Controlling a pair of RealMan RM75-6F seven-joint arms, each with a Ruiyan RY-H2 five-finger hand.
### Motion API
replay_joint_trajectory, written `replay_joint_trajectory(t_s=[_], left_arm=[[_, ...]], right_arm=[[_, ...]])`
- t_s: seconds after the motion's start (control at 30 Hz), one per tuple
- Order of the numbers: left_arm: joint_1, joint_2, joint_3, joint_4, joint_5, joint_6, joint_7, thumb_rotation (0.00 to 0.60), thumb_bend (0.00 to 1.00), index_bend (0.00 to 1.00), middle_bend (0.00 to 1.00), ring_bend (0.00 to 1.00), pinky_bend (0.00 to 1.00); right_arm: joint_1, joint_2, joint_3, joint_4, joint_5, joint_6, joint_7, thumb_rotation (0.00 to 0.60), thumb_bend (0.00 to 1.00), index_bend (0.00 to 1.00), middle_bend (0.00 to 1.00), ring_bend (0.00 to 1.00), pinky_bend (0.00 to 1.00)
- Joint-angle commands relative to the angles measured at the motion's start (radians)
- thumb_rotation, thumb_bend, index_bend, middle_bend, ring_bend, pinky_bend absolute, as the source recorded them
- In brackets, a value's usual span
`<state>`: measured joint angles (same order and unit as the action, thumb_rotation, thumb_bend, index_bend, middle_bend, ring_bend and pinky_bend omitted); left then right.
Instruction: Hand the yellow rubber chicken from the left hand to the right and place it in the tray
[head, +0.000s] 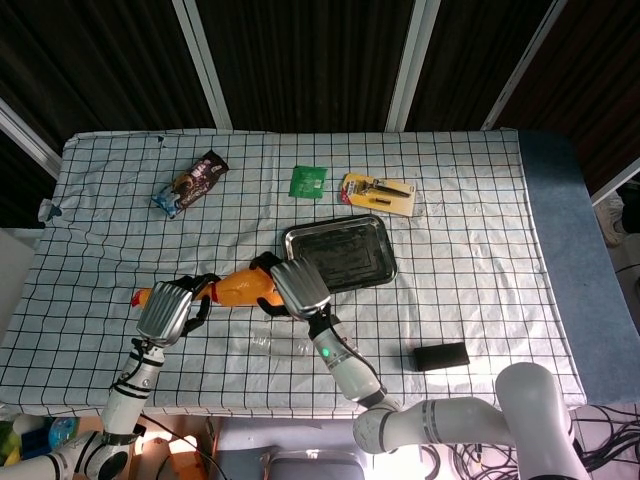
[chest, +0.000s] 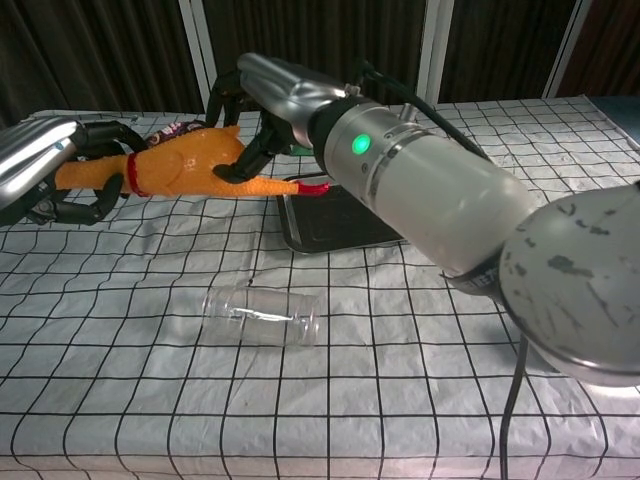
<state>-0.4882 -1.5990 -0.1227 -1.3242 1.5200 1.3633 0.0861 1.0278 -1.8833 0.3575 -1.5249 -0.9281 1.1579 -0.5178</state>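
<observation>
Yellow rubber chicken (chest: 180, 168) held level above the tabletop (head: 480, 230), neck gripped by the left hand (chest: 45, 170), body clasped by the right hand (chest: 262, 110), tray (head: 345, 250) just beside, clear bottle (chest: 260, 314) lying below

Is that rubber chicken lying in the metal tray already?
No, the chicken is held up in the air between the left hand and the right hand, to the side of the tray.

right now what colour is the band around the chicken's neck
Red, a thin band on the yellow rubber chicken, clearest in the chest view.
</observation>
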Motion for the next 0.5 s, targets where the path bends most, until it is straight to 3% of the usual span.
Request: replay_joint_trajectory(t_s=[0.03, 0.1, 0.13, 0.23, 0.5], left_arm=[[0.000, 0.001, 0.000, -0.001, 0.000, 0.000, 0.000, 0.600, 0.76, 0.69, 0.79, 0.57, 0.82], [0.000, 0.001, -0.001, -0.001, -0.001, -0.001, 0.001, 0.600, 0.76, 0.69, 0.79, 0.57, 0.82], [0.001, 0.003, -0.002, 0.000, -0.003, -0.002, 0.002, 0.600, 0.76, 0.69, 0.79, 0.57, 0.82], [0.002, 0.006, -0.004, 0.004, -0.009, -0.005, 0.004, 0.600, 0.76, 0.69, 0.79, 0.57, 0.82], [-0.003, 0.009, -0.008, 0.000, -0.015, -0.016, 0.005, 0.600, 0.76, 0.69, 0.79, 0.57, 0.82]], right_arm=[[-0.012, 0.043, -0.004, -0.043, 0.040, -0.067, 0.017, 0.600, 0.38, 0.57, 0.56, 0.49, 0.61], [-0.013, 0.080, -0.007, -0.069, 0.068, -0.119, 0.021, 0.600, 0.29, 0.16, 0.29, 0.20, 0.29], [-0.012, 0.104, -0.007, -0.082, 0.078, -0.148, 0.027, 0.600, 0.25, 0.05, 0.16, 0.09, 0.15], [-0.018, 0.141, 0.001, -0.106, 0.076, -0.183, 0.068, 0.600, 0.16, 0.00, 0.01, 0.00, 0.00], [-0.016, 0.176, -0.011, -0.128, 0.076, -0.194, 0.083, 0.600, 0.09, 0.00, 0.00, 0.00, 0.00]])
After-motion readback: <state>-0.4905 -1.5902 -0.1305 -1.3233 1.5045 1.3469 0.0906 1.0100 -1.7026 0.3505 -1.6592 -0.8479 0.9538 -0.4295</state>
